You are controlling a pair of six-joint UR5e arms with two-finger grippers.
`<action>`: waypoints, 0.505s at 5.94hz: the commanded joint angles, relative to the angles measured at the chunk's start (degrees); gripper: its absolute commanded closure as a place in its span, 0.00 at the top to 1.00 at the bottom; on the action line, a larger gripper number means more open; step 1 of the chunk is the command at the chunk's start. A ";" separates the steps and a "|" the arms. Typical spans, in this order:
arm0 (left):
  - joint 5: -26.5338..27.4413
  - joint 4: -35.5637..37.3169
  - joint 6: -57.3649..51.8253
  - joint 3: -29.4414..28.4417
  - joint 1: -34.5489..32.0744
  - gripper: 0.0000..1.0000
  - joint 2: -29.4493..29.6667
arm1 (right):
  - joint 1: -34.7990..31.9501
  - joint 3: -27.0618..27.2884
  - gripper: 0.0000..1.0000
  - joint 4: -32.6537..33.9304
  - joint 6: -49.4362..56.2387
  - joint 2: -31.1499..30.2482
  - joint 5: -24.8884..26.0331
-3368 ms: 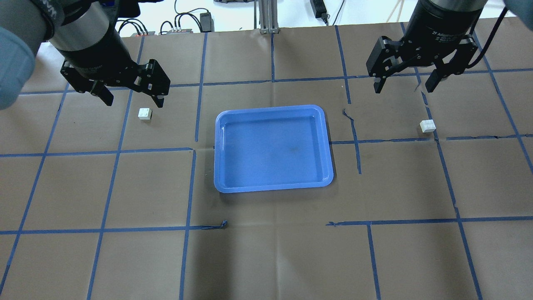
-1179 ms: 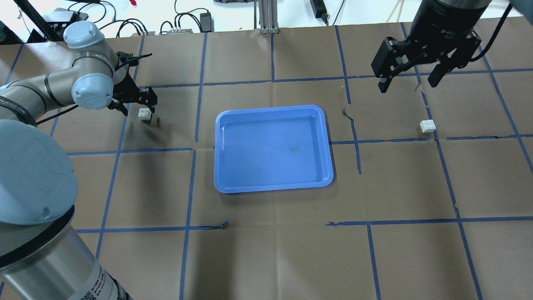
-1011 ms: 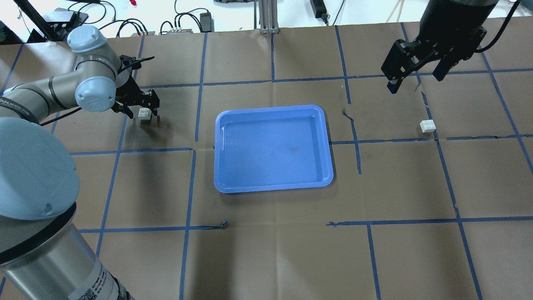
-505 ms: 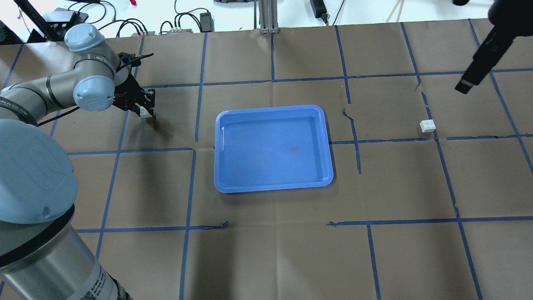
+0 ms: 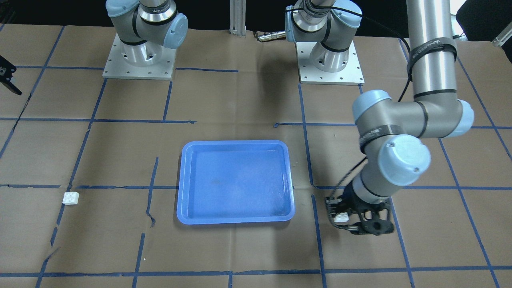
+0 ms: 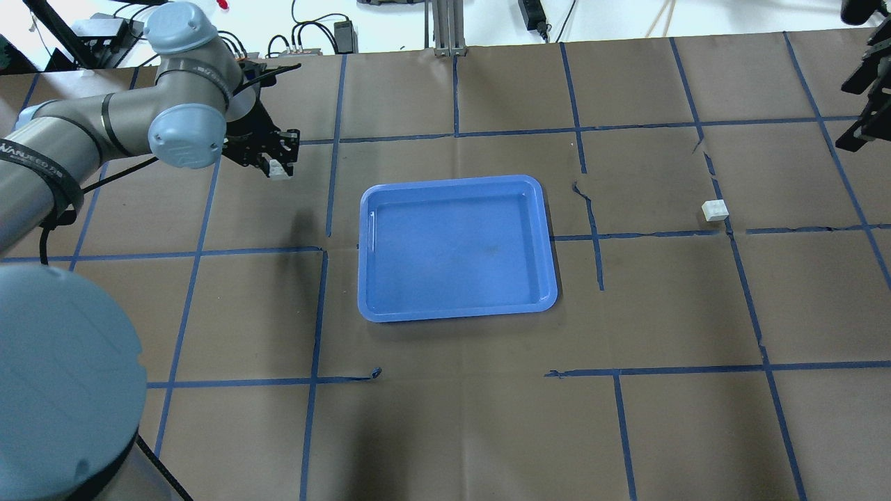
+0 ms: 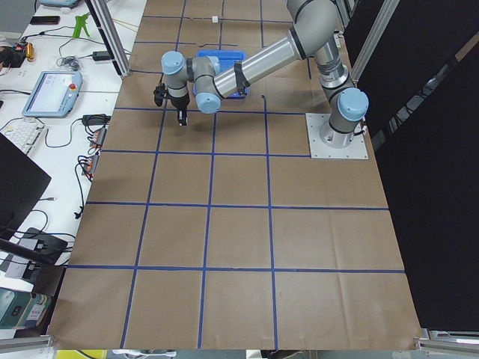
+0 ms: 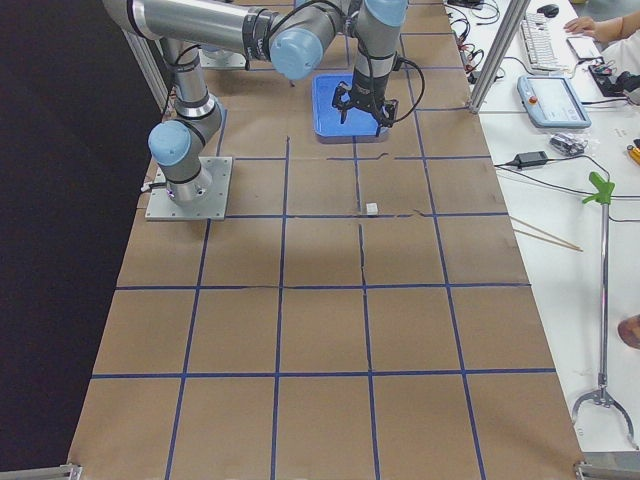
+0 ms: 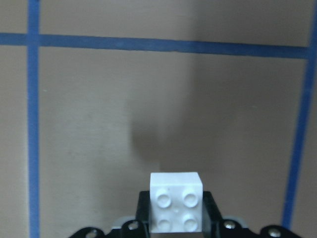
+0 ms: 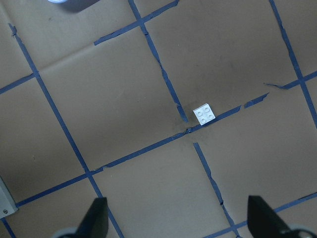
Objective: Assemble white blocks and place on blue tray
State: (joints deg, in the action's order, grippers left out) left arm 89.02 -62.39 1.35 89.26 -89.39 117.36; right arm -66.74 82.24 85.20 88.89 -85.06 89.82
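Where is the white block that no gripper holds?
Overhead view: the loose white block lies on the paper right of the blue tray, beside a tape crossing, untouched.

One white block [image 9: 176, 208], four studs up, is clamped in the left hand [image 6: 276, 165] above the bench [image 6: 445, 417]. The other white block [image 6: 714, 209] lies on the bench, well apart from the glossy blue tray [image 6: 452, 182], which lies flat.

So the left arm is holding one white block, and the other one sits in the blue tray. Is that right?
Not quite. The left gripper does hold one white block, but the other white block is not in the blue tray: it lies on the brown paper off to the tray's side, as the overhead view shows.
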 commanded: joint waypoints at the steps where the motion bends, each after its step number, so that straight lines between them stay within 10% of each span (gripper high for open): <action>1: -0.07 -0.11 14.74 1.86 -13.20 0.01 -1.26 | 0.12 0.03 1.00 0.23 0.06 0.15 0.00; 3: -0.16 0.94 3.95 4.24 -17.56 0.01 0.48 | 0.12 0.03 1.00 0.23 -0.12 0.24 -0.08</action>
State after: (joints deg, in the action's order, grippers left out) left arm 88.92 -62.19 12.35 92.40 -104.87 116.70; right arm -66.62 82.26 85.43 88.82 -84.88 89.76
